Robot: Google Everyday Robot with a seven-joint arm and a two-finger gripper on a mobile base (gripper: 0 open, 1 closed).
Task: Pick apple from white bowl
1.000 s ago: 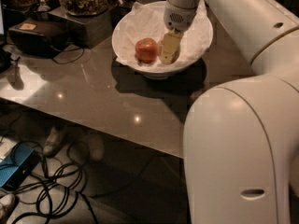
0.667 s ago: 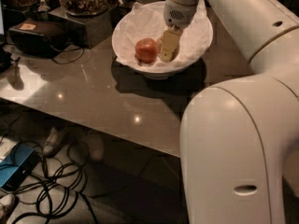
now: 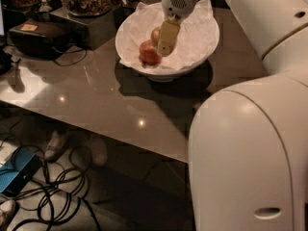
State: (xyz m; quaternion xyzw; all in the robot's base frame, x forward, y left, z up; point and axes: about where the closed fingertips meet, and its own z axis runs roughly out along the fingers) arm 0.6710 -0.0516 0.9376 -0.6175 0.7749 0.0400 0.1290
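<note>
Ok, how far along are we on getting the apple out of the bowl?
Done: the gripper has gone down inside the white bowl, at the pale apple, next to the red apple. In hand: lifting, with the grasp made, though the gripper hides much of the apple. Left: lifting it out; it is already rising in the gripper.

We note the bowl (image 3: 204, 49) on the table (image 3: 96, 105), toward its far side. In it, the apple (image 3: 155, 34) is held just behind a second apple (image 3: 148, 54). The gripper (image 3: 164, 49) hangs inside the bowl, just right of both. A box (image 3: 36, 35) sits well left of the bowl.
</note>
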